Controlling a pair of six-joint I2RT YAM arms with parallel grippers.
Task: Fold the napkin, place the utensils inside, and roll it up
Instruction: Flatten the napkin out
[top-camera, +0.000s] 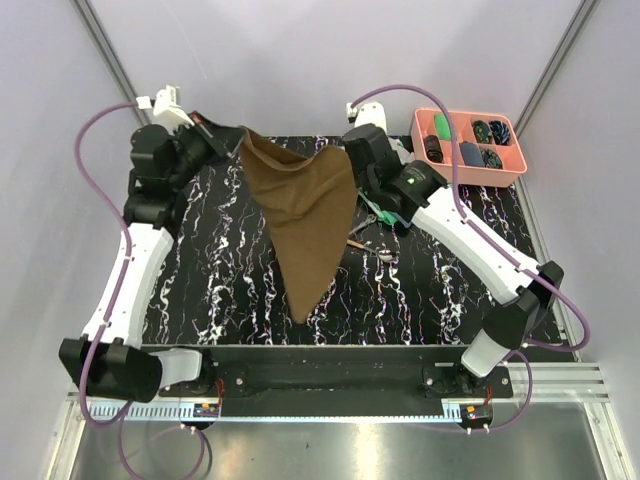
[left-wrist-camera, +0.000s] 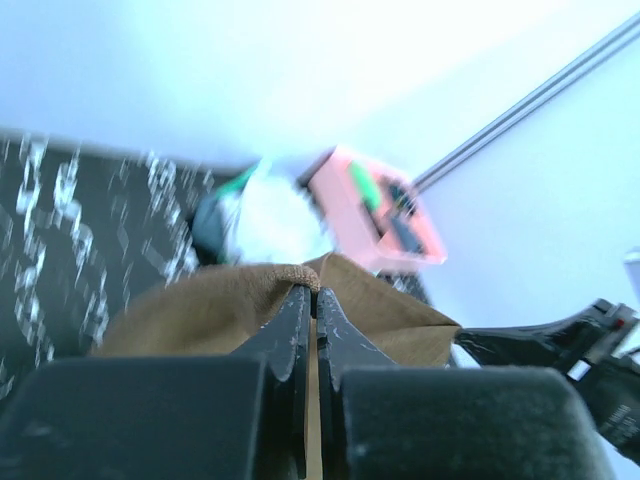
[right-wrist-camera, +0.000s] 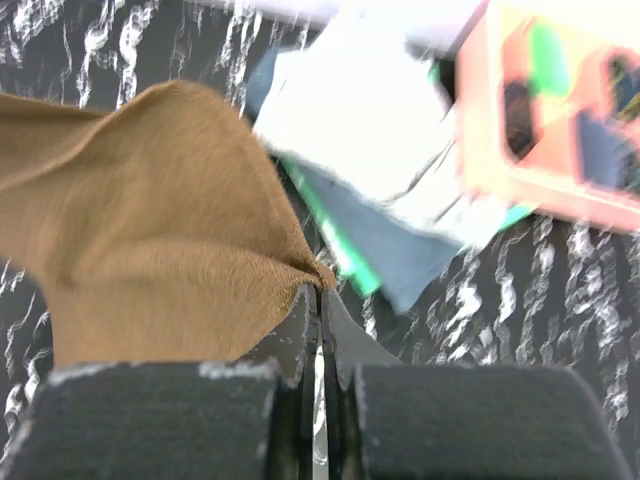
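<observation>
Step in hand: the fold, with the cloth up in the air.

- The napkin (top-camera: 305, 215) hangs between the two arms over the middle of the worktop (top-camera: 220, 270). It is wide at the top and narrows to one point at the near edge of the dark mat. I cannot tell whether that point touches the surface.
- The left gripper (left-wrist-camera: 312, 292) is closed on the top left corner. The wrist view shows the fingers pressed together with brown hem pinched between them.
- The right gripper (right-wrist-camera: 318, 290) is likewise clamped on the top right corner, with the cloth bunched at the fingertips.
- The utensils (top-camera: 368, 232) lie on the worktop just right of the hanging cloth, partly under the right arm and not yet wrapped.
- The pink tray (top-camera: 510, 165) sits at the far right corner, well clear.

Judgement: the fold is not finished, and placing the utensils and rolling remain to be done.

Next move: lower both corners together so the cloth lies flat without wrinkles. Keep the tension even between the arms, and set it down beside the utensils rather than over them. The risk is the hanging point dragging or folding under itself.
</observation>
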